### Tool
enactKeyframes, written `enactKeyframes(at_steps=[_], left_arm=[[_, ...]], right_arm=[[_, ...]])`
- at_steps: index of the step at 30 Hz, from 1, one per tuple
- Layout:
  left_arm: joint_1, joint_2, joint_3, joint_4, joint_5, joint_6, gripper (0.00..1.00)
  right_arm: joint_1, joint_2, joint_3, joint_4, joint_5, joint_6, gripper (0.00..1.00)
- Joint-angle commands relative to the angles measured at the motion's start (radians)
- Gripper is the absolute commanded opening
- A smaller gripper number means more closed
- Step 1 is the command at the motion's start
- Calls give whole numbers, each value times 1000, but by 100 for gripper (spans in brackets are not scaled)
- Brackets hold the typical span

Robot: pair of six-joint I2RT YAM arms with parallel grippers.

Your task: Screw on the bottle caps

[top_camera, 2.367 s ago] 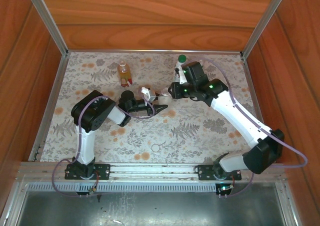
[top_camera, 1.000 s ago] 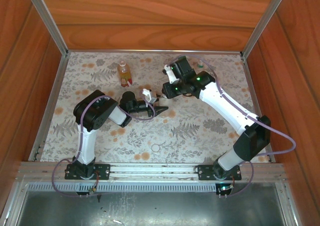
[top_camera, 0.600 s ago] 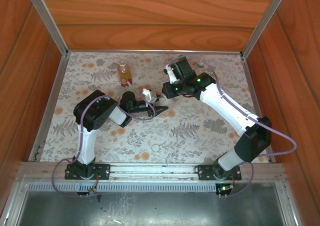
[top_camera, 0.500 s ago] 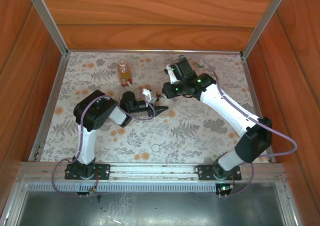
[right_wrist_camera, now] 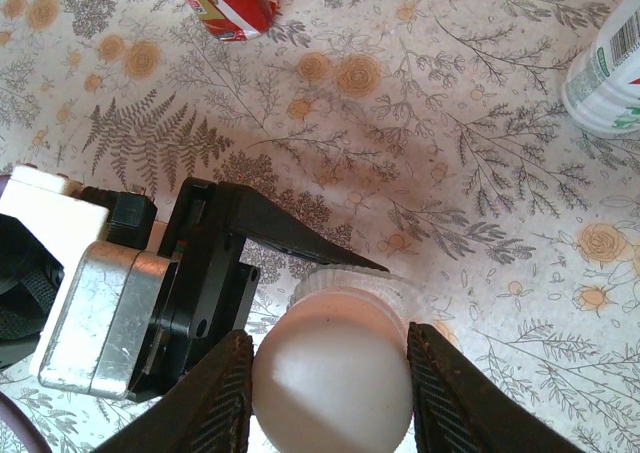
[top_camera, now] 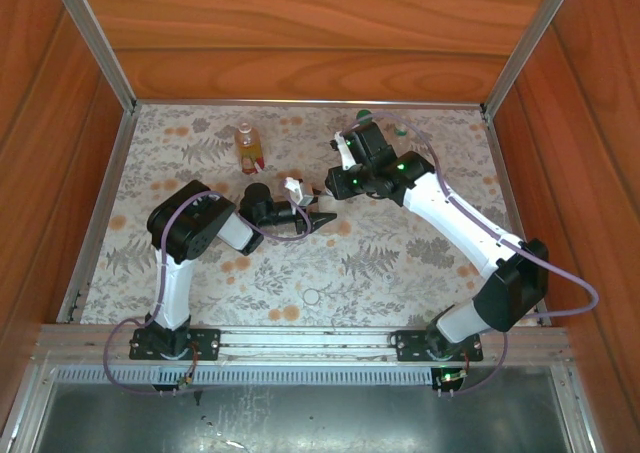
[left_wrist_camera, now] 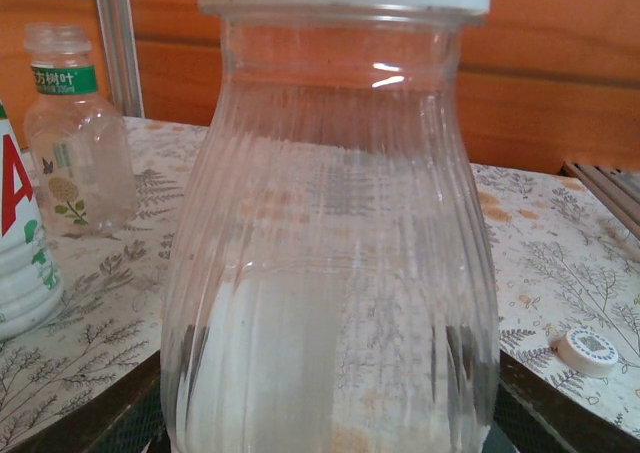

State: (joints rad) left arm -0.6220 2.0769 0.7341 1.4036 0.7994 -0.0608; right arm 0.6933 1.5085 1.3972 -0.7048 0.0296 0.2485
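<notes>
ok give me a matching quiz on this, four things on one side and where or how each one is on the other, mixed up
Things:
1 ribbed clear bottle
2 white cap
3 loose cap
4 amber bottle

States:
a lying flat on the table
b gripped by the right gripper
c wears a red label
d held by the left gripper

Pairs: 1-d, 2-b, 3-a, 4-c

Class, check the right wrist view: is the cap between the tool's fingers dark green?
No, the cap gripped by the right tool is white.
</notes>
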Motion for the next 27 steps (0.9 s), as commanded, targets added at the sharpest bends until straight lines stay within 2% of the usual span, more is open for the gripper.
enactKeyframes(at_steps=[1,16,24,27], left_arm=[[-7,26,18,15,25,-6,61],[-7,25,16,14,24,-4,62],[-6,28,16,14,25,-6,62],[-6,27,17,14,26,-5,62]], right_arm=[[6,41,30,-82,-3,10,41],[2,75,68,-133,-10,11,43],[2,33,59,-92,-2,9,54],[2,8,46,-70,-2,3,61]])
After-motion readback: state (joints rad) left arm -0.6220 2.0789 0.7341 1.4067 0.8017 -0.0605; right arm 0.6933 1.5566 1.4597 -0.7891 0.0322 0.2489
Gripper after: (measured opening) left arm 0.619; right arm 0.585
